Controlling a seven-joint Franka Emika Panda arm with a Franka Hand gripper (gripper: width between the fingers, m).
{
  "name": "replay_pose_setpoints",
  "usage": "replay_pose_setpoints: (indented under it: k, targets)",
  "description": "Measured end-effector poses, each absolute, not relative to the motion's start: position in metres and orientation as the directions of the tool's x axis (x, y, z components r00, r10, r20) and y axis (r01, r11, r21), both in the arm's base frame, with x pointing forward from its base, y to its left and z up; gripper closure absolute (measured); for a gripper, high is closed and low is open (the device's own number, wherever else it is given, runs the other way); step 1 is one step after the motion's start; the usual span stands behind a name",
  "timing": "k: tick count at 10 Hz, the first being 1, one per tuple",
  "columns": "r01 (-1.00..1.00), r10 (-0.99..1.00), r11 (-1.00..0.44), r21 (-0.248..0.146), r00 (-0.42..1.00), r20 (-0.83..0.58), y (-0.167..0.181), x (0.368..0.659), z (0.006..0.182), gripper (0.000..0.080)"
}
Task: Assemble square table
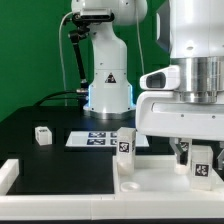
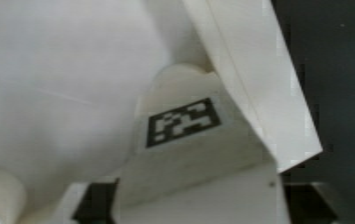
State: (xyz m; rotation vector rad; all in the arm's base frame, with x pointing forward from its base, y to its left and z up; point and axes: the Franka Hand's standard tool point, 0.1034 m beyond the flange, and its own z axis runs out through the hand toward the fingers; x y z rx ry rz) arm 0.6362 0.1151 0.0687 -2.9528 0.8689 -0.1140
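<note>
My gripper (image 1: 200, 158) stands at the exterior view's right, closing on a short white tagged leg (image 1: 203, 167) standing upright on the white square tabletop slab (image 1: 155, 182). In the wrist view the same leg (image 2: 192, 135) fills the space between the two dark fingers (image 2: 96, 200), with its tag facing the camera and the slab (image 2: 58, 80) behind it. A second leg (image 1: 125, 143) stands upright at the slab's far corner. A third leg (image 1: 42, 134) lies apart on the black table at the exterior view's left.
The marker board (image 1: 98, 139) lies flat in front of the robot base (image 1: 108, 90). The long white L-shaped rail (image 1: 8, 174) runs along the left and front edges. A white edge strip (image 2: 248, 70) crosses the wrist view beside the leg.
</note>
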Motion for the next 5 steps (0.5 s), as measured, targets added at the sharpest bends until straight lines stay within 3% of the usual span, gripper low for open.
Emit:
replay_pose_setpoints:
  k: [3, 5]
  targets:
    - [-0.729, -0.733, -0.679, -0.085, 0.679, 0.033, 0.1119, 0.6355, 0.0680, 0.0511]
    - [-0.953, -0.954, -0.297, -0.066, 0.298, -0.006, 0.1107, 0.6318, 0.0676, 0.0511]
